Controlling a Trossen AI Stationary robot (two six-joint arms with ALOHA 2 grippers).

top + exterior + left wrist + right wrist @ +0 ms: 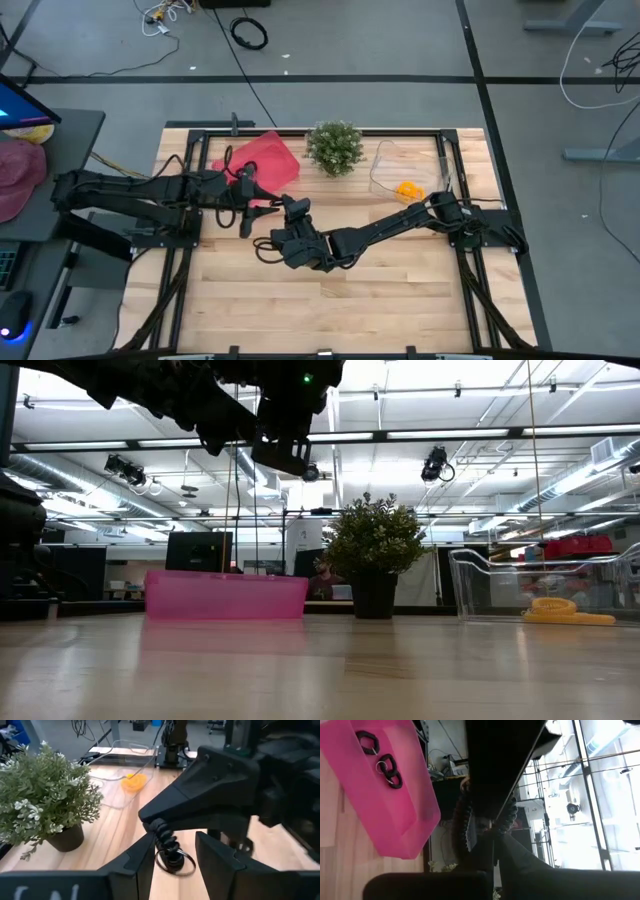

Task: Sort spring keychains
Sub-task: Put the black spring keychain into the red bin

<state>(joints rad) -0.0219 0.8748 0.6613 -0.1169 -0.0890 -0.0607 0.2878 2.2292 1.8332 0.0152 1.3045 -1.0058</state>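
The right gripper (151,821) is squeezed shut on a black keychain (169,857). It pinches the top end of the springy coil. The rest of the coil and its small metal ring hang down in the air, above the table (400,290).

The left gripper (174,839) is right there too. Its two fingers are open, one on each side of the hanging keychain. They do not seem to touch it yet. It looks like one arm is about to pass the keychain to the other.

Just behind the two grippers is a pink tray (270,152), with two black keychains (387,767) lying in it. A green plant (335,147) stands next to that tray. On the plant's other side is a clear tray (385,160) with orange keychains (408,189) in it.

What could go wrong? The coil is soft and it dangles. If the left fingers close on only the thin ring, it could slip out. If the right gripper lets go too soon, the keychain would fall on the table. It could also end up with the orange ones by mistake.
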